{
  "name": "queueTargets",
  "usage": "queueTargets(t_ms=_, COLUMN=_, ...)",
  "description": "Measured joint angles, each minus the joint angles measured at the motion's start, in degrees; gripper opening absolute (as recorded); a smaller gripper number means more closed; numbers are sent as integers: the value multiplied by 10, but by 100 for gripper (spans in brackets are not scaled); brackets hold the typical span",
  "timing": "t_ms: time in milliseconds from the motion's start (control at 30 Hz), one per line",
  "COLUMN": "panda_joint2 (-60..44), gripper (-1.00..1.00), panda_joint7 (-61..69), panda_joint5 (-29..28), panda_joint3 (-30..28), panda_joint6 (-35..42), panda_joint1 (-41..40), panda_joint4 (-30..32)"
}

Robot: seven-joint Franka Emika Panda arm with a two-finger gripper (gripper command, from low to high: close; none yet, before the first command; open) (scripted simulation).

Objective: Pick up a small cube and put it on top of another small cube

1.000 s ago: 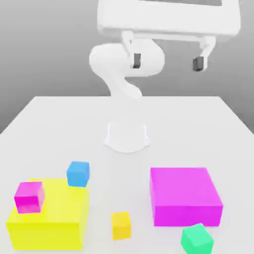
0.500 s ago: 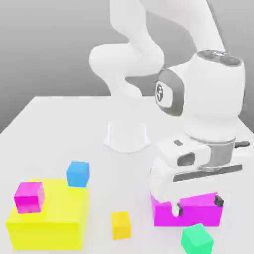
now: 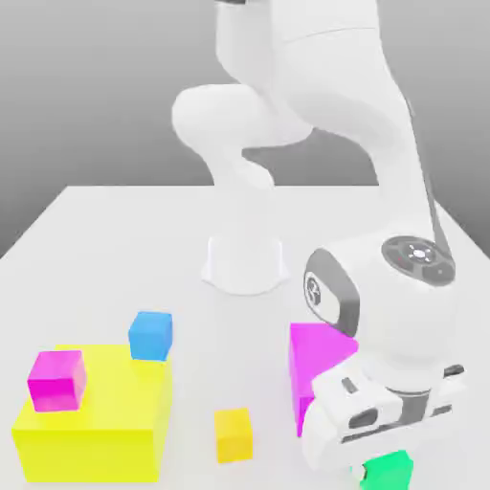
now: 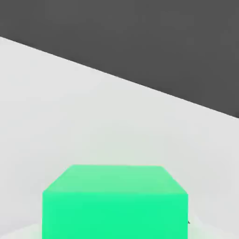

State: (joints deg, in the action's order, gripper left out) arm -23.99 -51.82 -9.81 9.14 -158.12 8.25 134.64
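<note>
Gripper: your gripper (image 3: 386, 469) is closed on the green cube, a side against each flank.
Green cube: you have it (image 3: 388, 472) at the near right of the exterior view, below the hand and partly hidden by it.
Magenta block: it sits (image 3: 319, 368) on the right, just beyond the green cube, partly covered by the arm (image 3: 407, 306).
Orange-yellow cube: you see it (image 3: 233, 435) on the table (image 3: 206, 383), between the two big blocks.
Yellow block: it lies (image 3: 91, 450) at the near left.
Magenta cube: it rests (image 3: 57, 381) on the yellow block's left part.
Blue cube: it is (image 3: 150, 336) at that block's far right corner.
</note>
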Motion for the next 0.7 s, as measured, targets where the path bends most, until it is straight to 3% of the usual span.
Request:
queueTargets(t_ms=100, panda_joint2=59, gripper=-100, panda_joint7=19, panda_joint5=22, panda_joint3=9, panda_joint6=47, panda_joint1=-18, panda_joint4=11)
queueTargets(t_ms=333, panda_joint2=166, gripper=-100, panda_joint7=83, panda_joint5=58, panda_joint3=-76, panda_joint6=136, panda_joint1=-126, panda_joint4=29)
queueTargets(t_ms=500, panda_joint2=233, gripper=-100, panda_joint7=144, panda_joint5=93, panda_joint3=-147, panda_joint6=193, panda_joint1=-282, panda_joint4=36)
queueTargets(t_ms=567, panda_joint2=212, gripper=-100, panda_joint7=160, panda_joint5=103, panda_joint3=-143, panda_joint6=166, panda_joint1=-326, panda_joint4=42)
queueTargets(t_ms=600, panda_joint2=203, gripper=100, panda_joint7=163, panda_joint5=104, panda_joint3=-137, panda_joint6=154, panda_joint1=-313, panda_joint4=44)
queueTargets(t_ms=700, panda_joint2=203, gripper=100, panda_joint7=163, panda_joint5=104, panda_joint3=-137, panda_joint6=154, panda_joint1=-313, panda_joint4=44)
